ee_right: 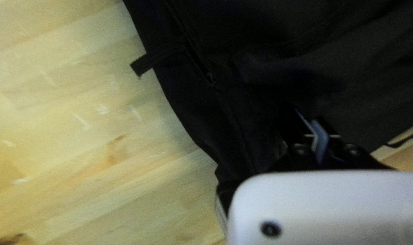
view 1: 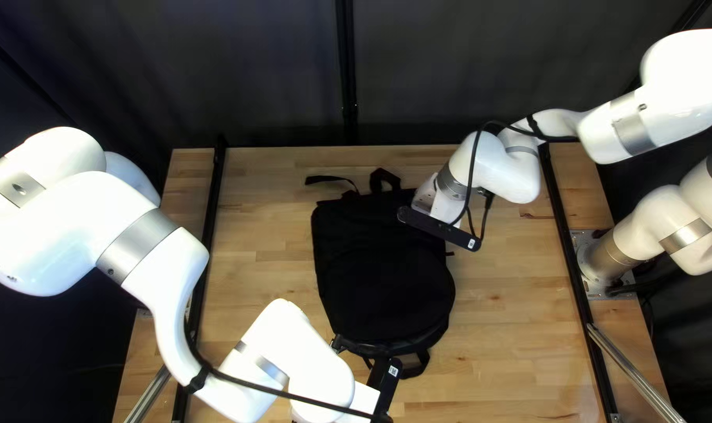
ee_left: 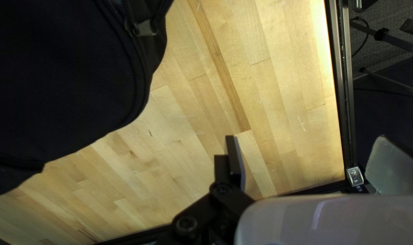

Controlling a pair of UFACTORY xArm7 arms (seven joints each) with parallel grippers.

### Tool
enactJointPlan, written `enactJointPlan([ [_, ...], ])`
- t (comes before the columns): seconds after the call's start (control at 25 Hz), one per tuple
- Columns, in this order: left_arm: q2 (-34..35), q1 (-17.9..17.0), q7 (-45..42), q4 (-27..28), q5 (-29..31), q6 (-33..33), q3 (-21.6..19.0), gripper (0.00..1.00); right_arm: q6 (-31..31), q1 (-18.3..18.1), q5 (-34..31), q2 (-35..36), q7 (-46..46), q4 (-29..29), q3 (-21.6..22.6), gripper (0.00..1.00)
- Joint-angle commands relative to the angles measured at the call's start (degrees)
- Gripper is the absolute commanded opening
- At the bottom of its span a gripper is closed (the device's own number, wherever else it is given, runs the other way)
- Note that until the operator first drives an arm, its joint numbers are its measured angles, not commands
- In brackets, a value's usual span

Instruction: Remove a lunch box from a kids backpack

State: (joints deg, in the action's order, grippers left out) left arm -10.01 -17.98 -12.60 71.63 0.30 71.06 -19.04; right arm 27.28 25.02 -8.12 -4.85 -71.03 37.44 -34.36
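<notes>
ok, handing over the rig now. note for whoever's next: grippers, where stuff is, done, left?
Left gripper: open, empty, beside the black fabric backpack.
Right gripper: shut, at the backpack; can't tell whether it pinches cloth.
Backpack: lying on the pale wooden table. Lunch box: not visible.
Done: no lunch box out; can't tell if the black zipper is open.
Left: likely get the bag open, take the lunch box out, set it down.
</notes>
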Motion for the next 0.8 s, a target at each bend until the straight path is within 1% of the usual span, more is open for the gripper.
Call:
enactJointPlan([
  [0.04,0.00,0.00,0.00,0.00,0.00,0.00,0.00,1.00,7.88,-5.48,-16.04,-5.35,23.96,-1.06,7.16,0.00],
  [0.08,0.00,0.00,0.00,0.00,0.00,0.00,0.00,1.00,8.47,-5.88,-17.41,-5.84,26.49,-1.35,7.83,0.00],
  [0.16,0.00,0.00,0.00,0.00,0.00,0.00,0.00,1.00,10.26,-7.03,-21.65,-6.99,34.86,-2.32,9.98,0.00],
  [0.32,0.00,0.00,0.00,0.00,0.00,0.00,0.00,1.00,14.60,-7.71,-25.94,-7.92,47.92,-2.70,13.78,0.00],
  [0.52,0.00,0.00,0.00,0.00,0.00,0.00,0.00,1.00,17.76,-7.27,-27.77,-7.78,56.40,-2.32,16.59,0.00],
  [0.8,0.00,0.00,0.00,0.00,0.00,0.00,0.00,1.00,19.97,-6.26,-28.28,-5.13,62.43,0.19,18.80,0.00],
])
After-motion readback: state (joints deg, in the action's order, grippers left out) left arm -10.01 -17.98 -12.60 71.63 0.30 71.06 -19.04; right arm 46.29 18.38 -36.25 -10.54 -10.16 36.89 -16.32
